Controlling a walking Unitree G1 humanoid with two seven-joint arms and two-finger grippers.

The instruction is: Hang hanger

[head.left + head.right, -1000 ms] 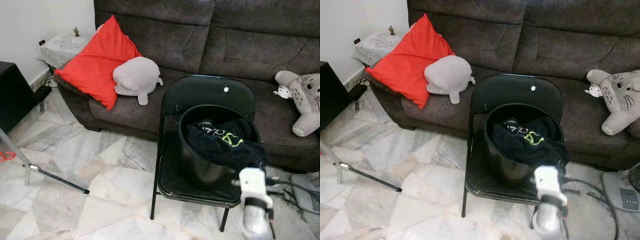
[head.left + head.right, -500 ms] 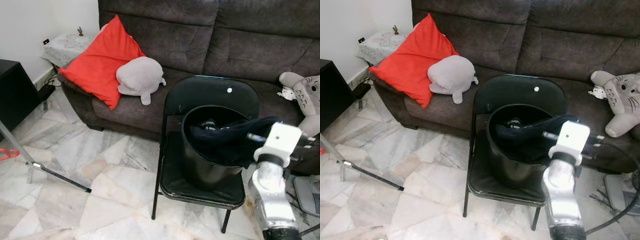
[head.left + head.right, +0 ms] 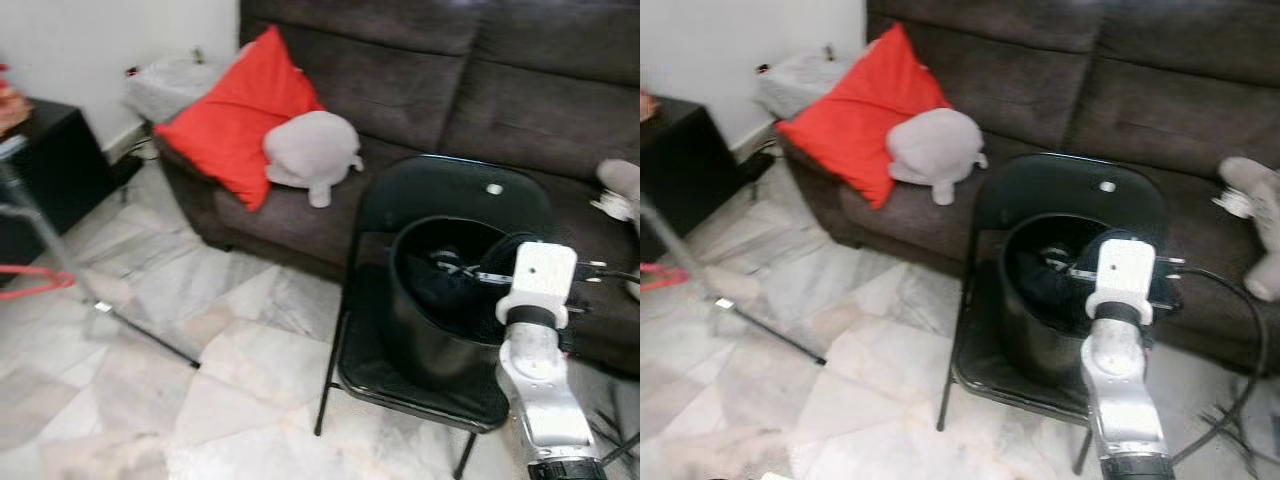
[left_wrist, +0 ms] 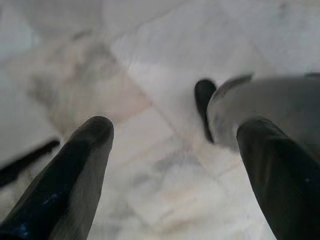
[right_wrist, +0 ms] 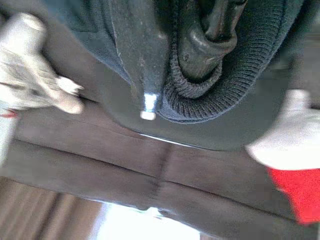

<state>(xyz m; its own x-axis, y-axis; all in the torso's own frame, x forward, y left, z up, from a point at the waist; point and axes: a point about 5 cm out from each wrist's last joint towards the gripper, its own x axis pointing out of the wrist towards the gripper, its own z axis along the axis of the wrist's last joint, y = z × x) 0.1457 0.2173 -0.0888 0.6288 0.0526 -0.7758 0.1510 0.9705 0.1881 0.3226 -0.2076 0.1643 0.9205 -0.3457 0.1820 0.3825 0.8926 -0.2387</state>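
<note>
A red hanger [image 3: 40, 283] hangs low at the far left, by a thin metal stand leg [image 3: 150, 335]. My right arm [image 3: 540, 380] is raised in front of a black bucket [image 3: 420, 340] that stands on a black folding chair [image 3: 450, 195]. In the right wrist view my right gripper [image 5: 172, 60] is shut on a dark ribbed garment [image 5: 240, 65], held just above the bucket's rim. Dark clothes [image 3: 450, 275] lie inside the bucket. My left gripper [image 4: 175, 135] hangs open over the marble floor, holding nothing.
A dark sofa [image 3: 420, 90] runs along the back with a red cushion [image 3: 240, 115] and a grey plush toy [image 3: 312, 150]. A black cabinet [image 3: 45, 175] stands at the left. Marble floor [image 3: 150, 400] lies open between stand and chair. A cable [image 3: 1240, 350] loops off my right arm.
The camera has turned left, so the hanger and cabinet show more. My right arm rose from low by the chair, lifting the dark garment out of the bucket.
</note>
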